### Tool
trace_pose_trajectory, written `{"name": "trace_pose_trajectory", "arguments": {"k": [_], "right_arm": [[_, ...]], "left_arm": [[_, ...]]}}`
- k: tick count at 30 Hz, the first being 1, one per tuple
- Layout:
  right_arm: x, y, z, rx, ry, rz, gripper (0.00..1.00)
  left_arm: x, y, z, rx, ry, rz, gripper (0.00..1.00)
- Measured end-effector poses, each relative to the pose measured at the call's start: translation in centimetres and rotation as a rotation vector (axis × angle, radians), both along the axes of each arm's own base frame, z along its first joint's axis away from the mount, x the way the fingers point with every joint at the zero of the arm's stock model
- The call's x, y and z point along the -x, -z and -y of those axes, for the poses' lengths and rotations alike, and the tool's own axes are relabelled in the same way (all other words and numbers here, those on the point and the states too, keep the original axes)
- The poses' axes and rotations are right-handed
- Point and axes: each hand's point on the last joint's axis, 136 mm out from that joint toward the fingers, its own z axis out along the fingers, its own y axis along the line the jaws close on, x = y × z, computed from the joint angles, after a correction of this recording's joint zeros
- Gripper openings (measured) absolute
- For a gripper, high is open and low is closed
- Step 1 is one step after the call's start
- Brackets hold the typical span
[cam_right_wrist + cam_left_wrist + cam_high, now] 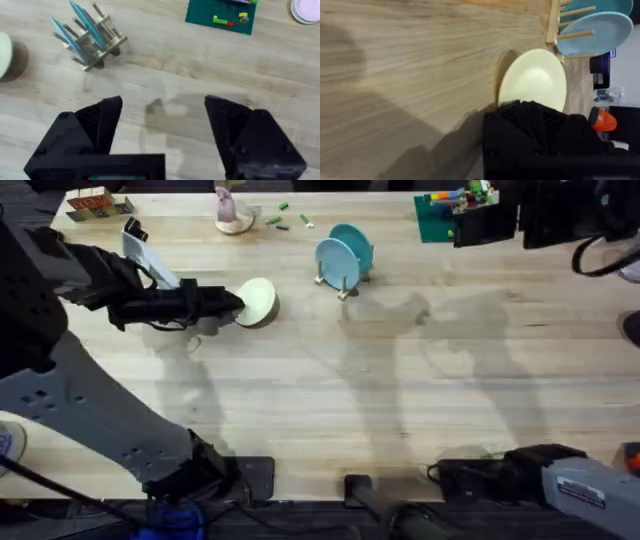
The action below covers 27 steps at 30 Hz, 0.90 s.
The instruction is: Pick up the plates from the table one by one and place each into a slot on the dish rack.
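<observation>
A pale cream-yellow plate (258, 301) is tilted up on edge just above the table (400, 400), left of centre, and casts a shadow on the wood. My left gripper (228, 305) is shut on its near rim; in the left wrist view a black finger covers the plate's (532, 80) lower edge. To its right stands the small wooden dish rack (343, 282), with two light blue plates (340, 258) upright between its pegs. The right wrist view shows the rack (97, 45) and its blue plates (75, 27) farther off. My right gripper (162, 107) hangs open over bare wood, holding nothing.
A green baseplate (440, 218) with coloured bricks lies at the back right. Small green pieces (290, 220) and a pink object (230, 210) sit at the back centre, and a red-and-tan box (90, 205) at the back left. The right arm (560, 480) reaches out over the back right.
</observation>
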Motion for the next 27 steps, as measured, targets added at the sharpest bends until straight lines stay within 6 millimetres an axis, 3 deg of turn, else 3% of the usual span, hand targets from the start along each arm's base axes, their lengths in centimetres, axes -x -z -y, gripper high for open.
{"name": "trace_pose_trajectory", "arguments": {"k": [11, 27], "right_arm": [[0.0, -0.4, -1.8, -0.095, -0.032, -0.001, 0.995], [0.3, -3.8, -11.7, -0.370, -0.126, 0.068, 0.995]], "left_arm": [[0.0, 0.0, 0.0, 0.001, 0.000, -0.002, 0.038], [0.0, 0.0, 0.0, 0.001, 0.000, -0.002, 0.038]]}}
